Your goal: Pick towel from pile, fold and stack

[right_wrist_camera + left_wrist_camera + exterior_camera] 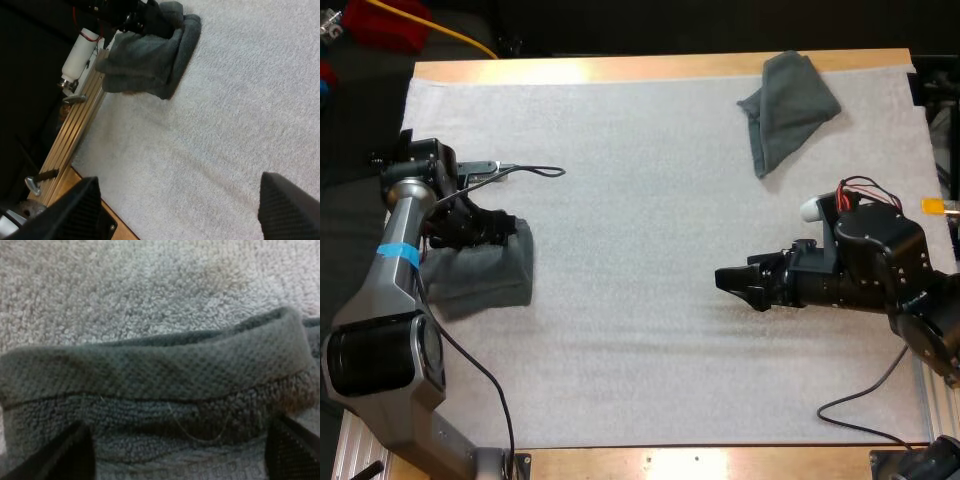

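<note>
- Towel count: two dark grey-green ones. One folded towel [485, 270] and one crumpled towel [788, 105]. No stack, just the one folded piece by itself.
- Folded towel sits right at the left edge of the white mat [640, 200], about halfway along that edge, lying flat.
- Crumpled towel is up in the mat's far right corner, bunched into a rough wedge, well apart from the folded one and from both grippers.
- Two grippers, one per arm.
- Left gripper [492, 226] is down on the far edge of the folded towel. In its own wrist view the black fingers [60, 455] are spread wide, with the towel's rolled-over fold running across between them. The cloth doesn't look pinched or bunched, so I'd call the jaws wide apart and not clamping. Whether the pads brush the fabric, I can't tell.
- Right gripper [738, 285] is over bare mat toward the right edge, pointing at the left side. Its fingers [75, 210] are wide apart too, with nothing in them.
- The wooden table [620, 68] shows as a strip along the mat's far edge.
</note>
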`<state>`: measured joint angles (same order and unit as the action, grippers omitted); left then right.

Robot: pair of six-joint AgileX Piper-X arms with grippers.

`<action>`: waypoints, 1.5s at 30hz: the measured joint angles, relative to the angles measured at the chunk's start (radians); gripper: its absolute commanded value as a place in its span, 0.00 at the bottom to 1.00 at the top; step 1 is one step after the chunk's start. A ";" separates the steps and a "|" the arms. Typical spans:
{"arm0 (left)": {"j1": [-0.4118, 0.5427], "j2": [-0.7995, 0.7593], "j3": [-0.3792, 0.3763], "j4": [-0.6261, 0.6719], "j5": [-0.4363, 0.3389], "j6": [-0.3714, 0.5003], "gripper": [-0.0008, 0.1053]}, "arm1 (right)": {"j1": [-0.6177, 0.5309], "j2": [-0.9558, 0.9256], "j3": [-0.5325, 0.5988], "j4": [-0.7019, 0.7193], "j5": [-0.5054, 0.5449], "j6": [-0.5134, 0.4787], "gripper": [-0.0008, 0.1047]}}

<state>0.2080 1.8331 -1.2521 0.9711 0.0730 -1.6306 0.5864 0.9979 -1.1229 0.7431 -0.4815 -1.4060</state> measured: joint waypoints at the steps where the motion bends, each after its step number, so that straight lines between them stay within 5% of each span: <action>1: 0.000 0.000 -0.002 0.003 0.000 0.000 0.66 | 0.000 0.000 0.000 0.000 0.000 0.000 0.62; 18: 0.000 -0.181 0.019 0.177 0.002 0.000 0.66 | 0.000 0.000 0.000 0.000 -0.001 0.000 0.62; 31: 0.000 -0.192 0.251 0.063 0.009 -0.012 0.66 | 0.000 0.000 0.000 0.000 -0.016 0.000 0.62; 45: 0.000 -0.317 0.178 0.103 0.118 -0.006 0.66 | 0.000 0.000 0.000 0.000 -0.030 0.000 0.62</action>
<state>0.2080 1.5164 -1.0741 1.0742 0.1914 -1.6364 0.5864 0.9979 -1.1229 0.7431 -0.5110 -1.4060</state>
